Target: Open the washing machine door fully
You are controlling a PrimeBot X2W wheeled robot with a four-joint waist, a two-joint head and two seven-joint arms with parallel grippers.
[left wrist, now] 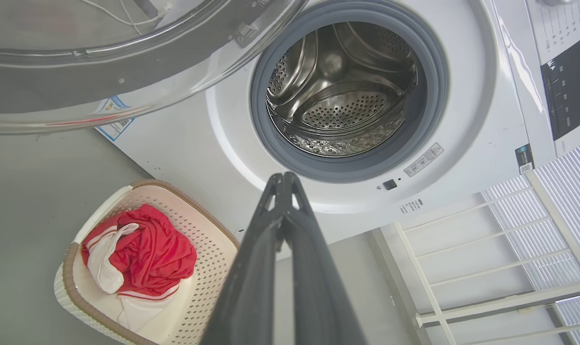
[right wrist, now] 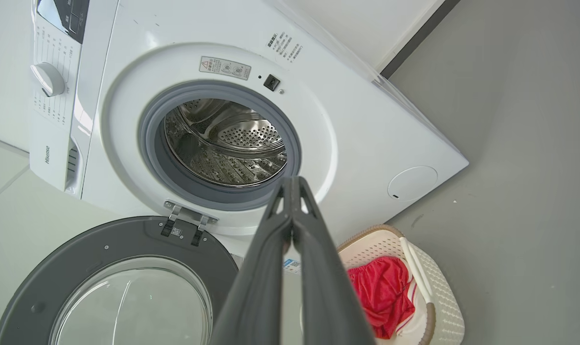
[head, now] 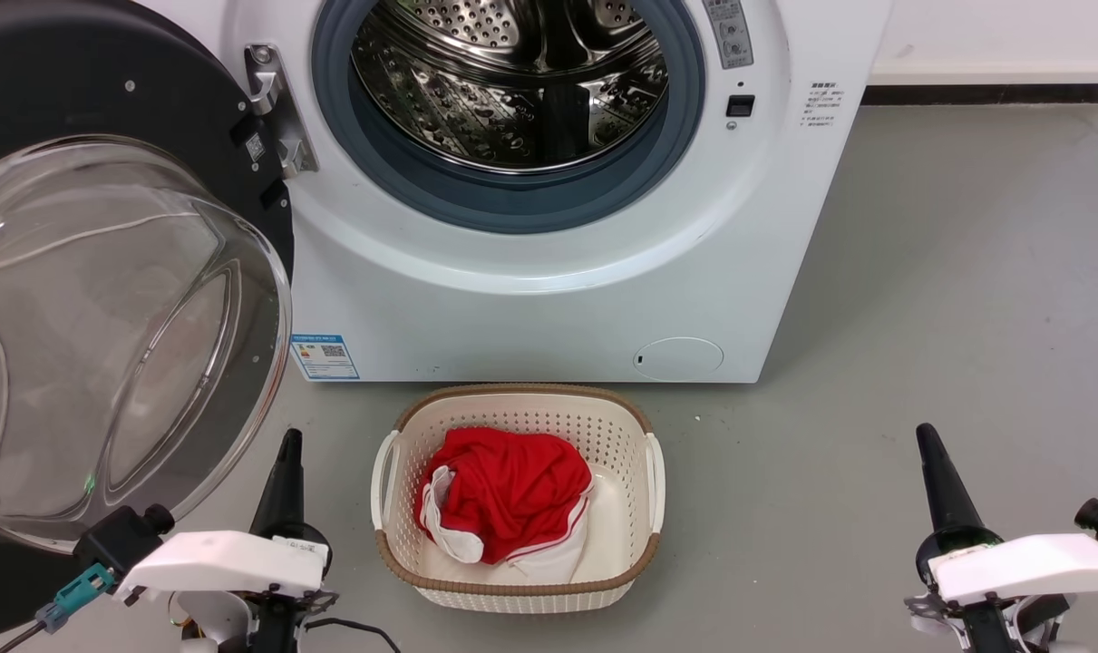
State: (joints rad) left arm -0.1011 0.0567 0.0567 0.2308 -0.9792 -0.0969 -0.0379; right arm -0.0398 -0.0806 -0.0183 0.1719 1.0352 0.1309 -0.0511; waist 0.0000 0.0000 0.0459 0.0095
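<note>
**Door Wide Open, Tools Closed**

Head view: the washing machine door [head: 122,317] stands swung wide, left of the washing machine [head: 558,308]. The left tool [head: 289,444] and right tool [head: 926,440] sit low.
Left wrist view: its fingers [left wrist: 251,278] are pressed together, empty.
Right wrist view: its fingers [right wrist: 256,287] are likewise pressed together.

A laundry room: a white front-loading washing machine [head: 512,317] stands on a plain grey floor [head: 966,317] against a white wall [head: 993,36]. Before it sits a cream perforated plastic basket [head: 621,435] holding red-and-white clothing [head: 503,490].
</note>
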